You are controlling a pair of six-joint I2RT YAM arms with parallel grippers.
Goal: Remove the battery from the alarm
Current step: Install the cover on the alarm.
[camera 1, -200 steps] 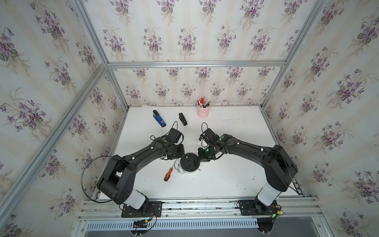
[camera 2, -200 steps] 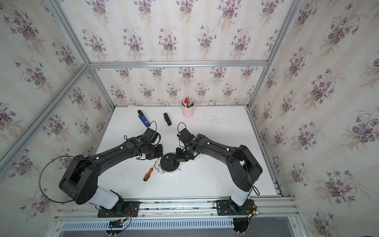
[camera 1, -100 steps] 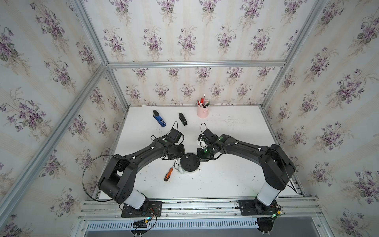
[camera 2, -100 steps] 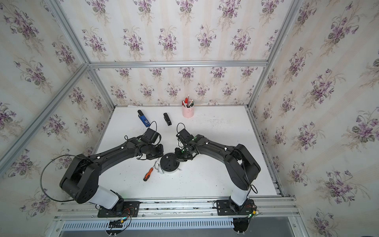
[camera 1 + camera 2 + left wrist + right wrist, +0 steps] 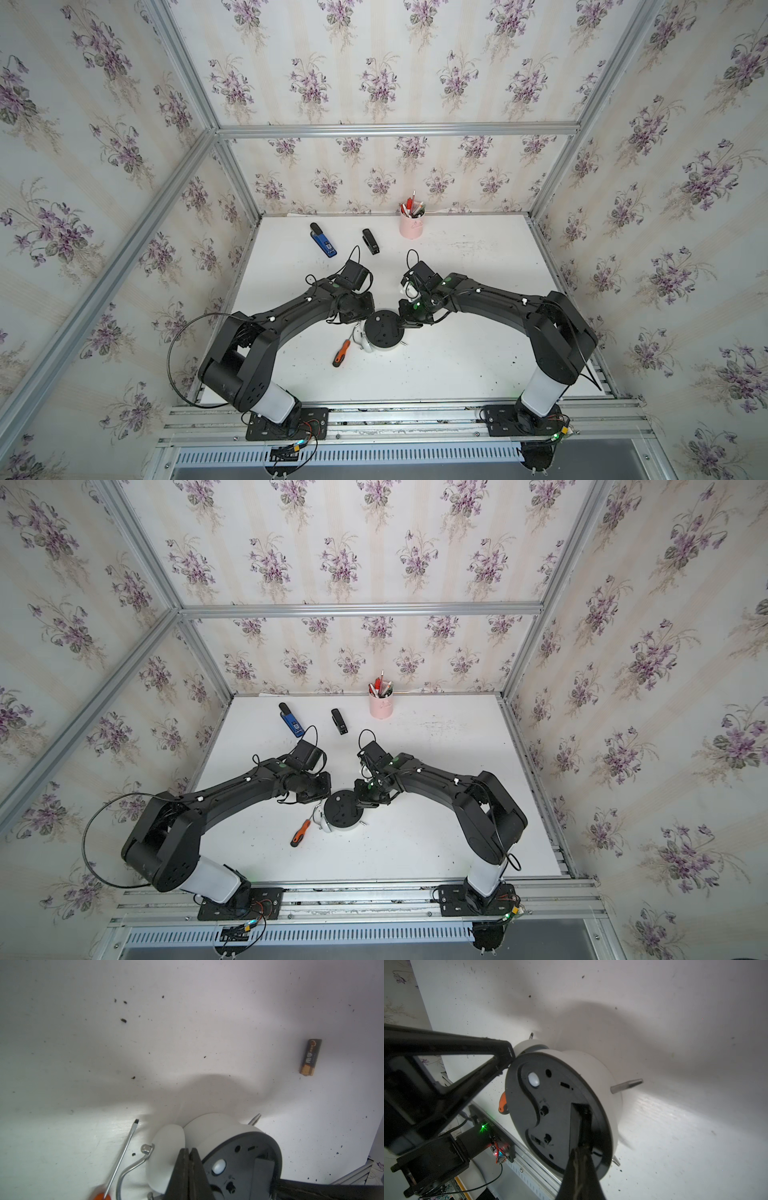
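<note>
Black battery (image 5: 310,1057) lying loose, left wrist only

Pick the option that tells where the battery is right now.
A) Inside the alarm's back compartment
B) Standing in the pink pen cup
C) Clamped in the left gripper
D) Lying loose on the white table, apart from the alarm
D: in the left wrist view the battery lies flat on the bare white table, clear of the alarm.

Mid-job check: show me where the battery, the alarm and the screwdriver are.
battery (image 5: 310,1057), left wrist view, middle of its black body.
alarm (image 5: 384,328), in a top view, centre of its black back.
screwdriver (image 5: 340,353), in a top view, its handle.
</note>
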